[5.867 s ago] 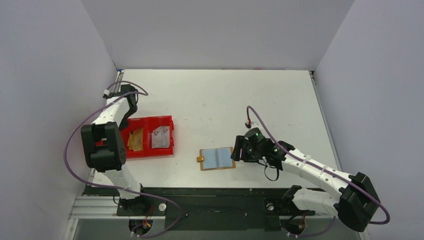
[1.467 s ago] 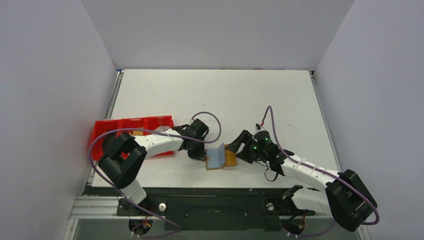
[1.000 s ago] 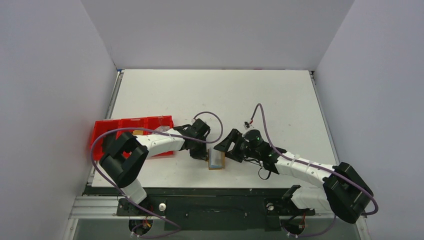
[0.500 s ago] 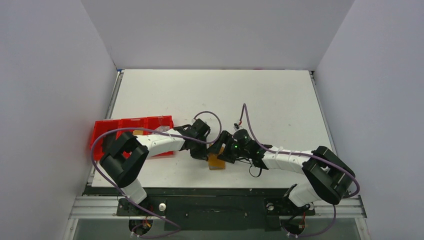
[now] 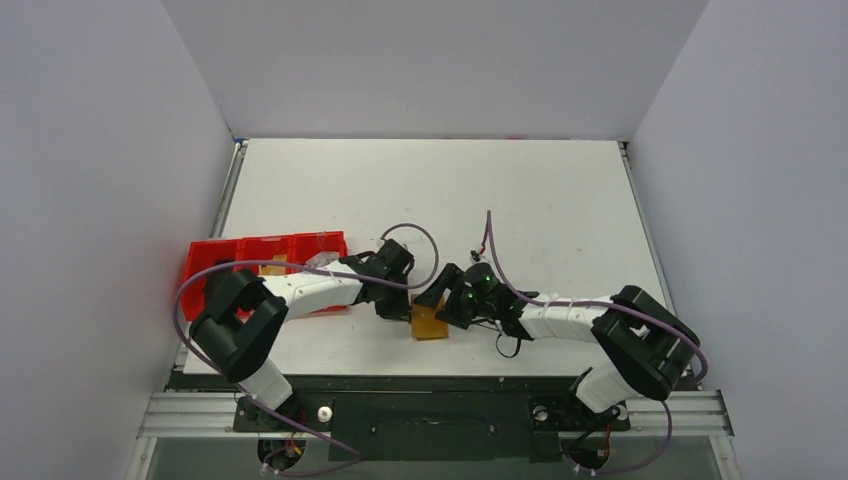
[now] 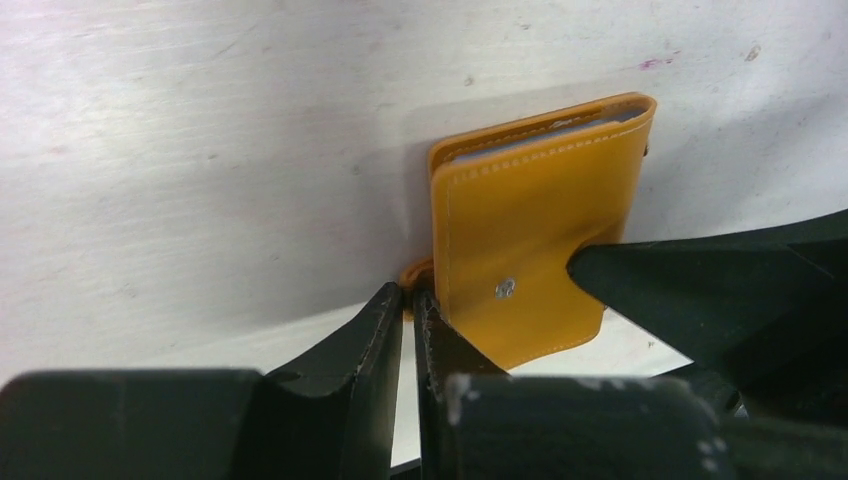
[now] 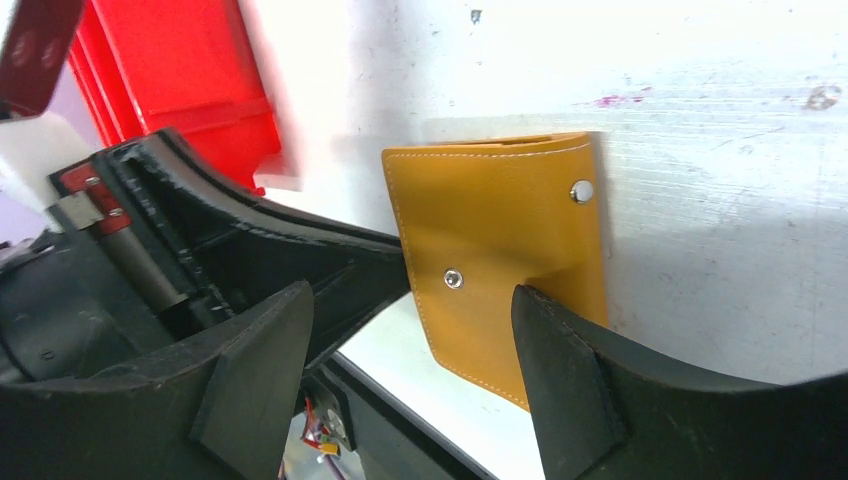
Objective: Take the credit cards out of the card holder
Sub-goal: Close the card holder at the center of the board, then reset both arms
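Left gripper [image 6: 409,300] is clamped on the small tab [image 6: 412,272] at the edge of the holder [image 6: 520,240], which is folded shut and laid on the table [image 5: 450,190], near the tray [image 5: 215,262]. The pale edge of the inner sleeves is seen in the fold. The right gripper [image 7: 410,300] is spread wide over the holder, one finger [image 7: 570,380] pressed to its cover.

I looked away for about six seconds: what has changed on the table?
The card holder, lying open before, has been folded shut. The left hand came over from the red tray and pinched the holder's edge. The right hand, open, pushed the right flap over leftward. The tray stayed put.
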You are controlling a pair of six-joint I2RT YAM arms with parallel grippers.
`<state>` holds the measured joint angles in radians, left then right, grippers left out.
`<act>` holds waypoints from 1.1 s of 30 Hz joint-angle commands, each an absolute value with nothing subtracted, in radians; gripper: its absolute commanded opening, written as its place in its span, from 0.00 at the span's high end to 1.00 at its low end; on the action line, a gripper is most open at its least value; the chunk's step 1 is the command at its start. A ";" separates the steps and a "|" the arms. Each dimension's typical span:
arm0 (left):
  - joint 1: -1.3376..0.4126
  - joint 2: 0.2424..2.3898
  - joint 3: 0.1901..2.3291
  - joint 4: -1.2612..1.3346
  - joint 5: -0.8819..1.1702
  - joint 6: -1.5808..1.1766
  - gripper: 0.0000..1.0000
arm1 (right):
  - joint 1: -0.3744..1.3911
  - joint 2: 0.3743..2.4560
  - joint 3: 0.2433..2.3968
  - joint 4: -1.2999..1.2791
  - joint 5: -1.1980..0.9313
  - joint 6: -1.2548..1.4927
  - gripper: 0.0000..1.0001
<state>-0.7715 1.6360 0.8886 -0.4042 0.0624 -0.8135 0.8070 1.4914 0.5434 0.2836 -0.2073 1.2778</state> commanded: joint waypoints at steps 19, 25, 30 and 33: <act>-0.710 1.402 0.959 -0.548 0.034 -0.775 0.86 | 0.808 1.475 0.650 0.069 -0.104 1.197 0.31; -0.692 1.372 1.029 -0.585 0.039 -0.734 0.85 | 0.771 1.421 0.753 0.007 -0.115 1.153 0.31; -0.668 1.358 1.085 -0.624 0.039 -0.700 0.85 | 0.725 1.387 0.785 -0.044 -0.124 1.129 0.31; -0.653 1.345 1.114 -0.635 0.053 -0.688 0.85 | 0.705 1.357 0.793 -0.074 -0.124 1.114 0.31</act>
